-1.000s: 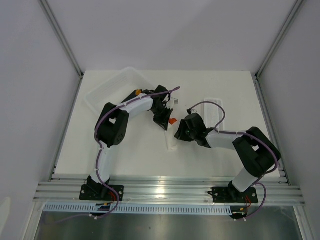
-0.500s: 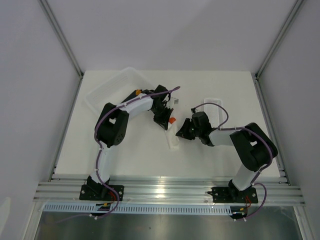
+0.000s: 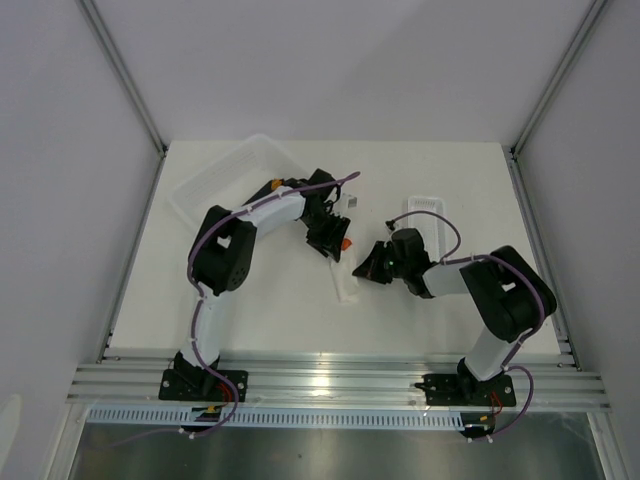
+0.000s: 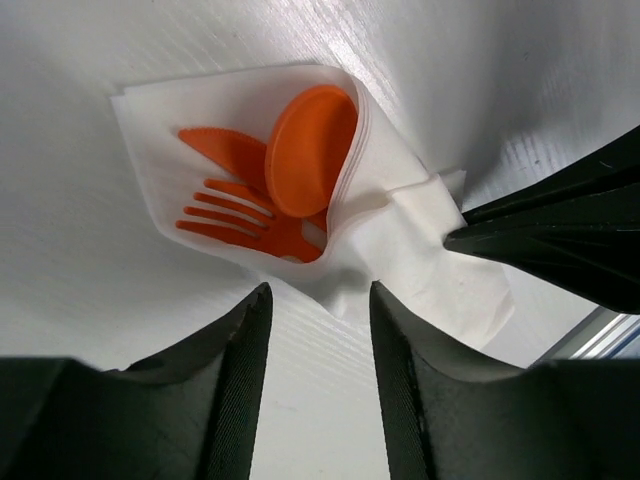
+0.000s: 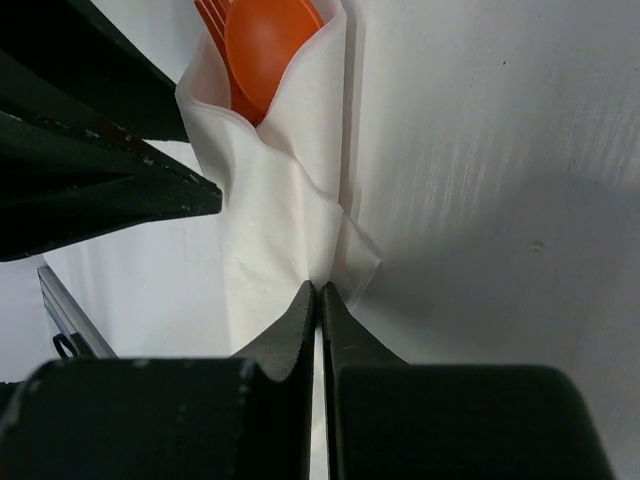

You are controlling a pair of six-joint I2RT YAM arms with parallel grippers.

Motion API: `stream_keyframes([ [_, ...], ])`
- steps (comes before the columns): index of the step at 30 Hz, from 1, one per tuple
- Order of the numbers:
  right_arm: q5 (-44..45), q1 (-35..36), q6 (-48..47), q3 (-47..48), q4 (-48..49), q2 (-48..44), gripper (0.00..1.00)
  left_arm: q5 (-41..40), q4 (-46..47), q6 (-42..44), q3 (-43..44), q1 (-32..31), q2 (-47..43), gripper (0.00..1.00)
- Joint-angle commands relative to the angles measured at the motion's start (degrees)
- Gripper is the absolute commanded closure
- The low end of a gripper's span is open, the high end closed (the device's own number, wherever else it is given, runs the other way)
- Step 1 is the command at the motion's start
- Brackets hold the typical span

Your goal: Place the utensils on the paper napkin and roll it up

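The paper napkin [image 3: 346, 285] lies on the table [image 3: 270, 320] near its centre, between the two grippers, folded into a loose wrap open at its far end. The utensils [image 4: 275, 190] sit inside this wrap, with the spoon [image 4: 310, 150] bowl overlapping the fork [image 4: 235, 215]. A translucent bin [image 3: 225, 175] stands at the far left and a ribbed white tray [image 3: 430, 212] right of centre; the contents of either cannot be determined. The left arm reaches in from the left. The left gripper [image 4: 318, 295] is directly above the wrap with its jaws parted to a moderate gap, gripping nothing. The right arm extends low across the table from the right. The right gripper [image 5: 318, 290] has its jaws closed together, pinching a fold at the napkin's right edge.
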Motion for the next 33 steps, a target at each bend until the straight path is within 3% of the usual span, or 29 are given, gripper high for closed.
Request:
stream_keyframes([
  [1, -0.6, -0.1, -0.4, -1.2, 3.1, -2.9, 1.00, 0.7, -0.7, 1.1, 0.2, 0.9, -6.1, 0.51],
  [14, 1.9, 0.1, -1.9, -3.0, 5.2, -12.7, 1.00, 1.1, -4.6, 6.2, -3.3, 3.5, -18.3, 0.46],
  [22, 2.1, 0.0, -3.0, -1.8, 3.7, -14.4, 1.00, 2.9, -5.9, 6.9, -3.9, 4.0, -19.8, 0.45],
  [27, 3.7, 0.1, -5.3, 0.2, 0.6, -23.5, 1.00, 4.2, -8.5, 9.1, -3.1, 4.7, -23.6, 0.44],
  [33, 6.4, 1.7, -10.9, 4.0, -5.5, -37.1, 1.00, 9.3, -12.4, 12.0, -1.1, 4.7, -33.0, 0.33],
])
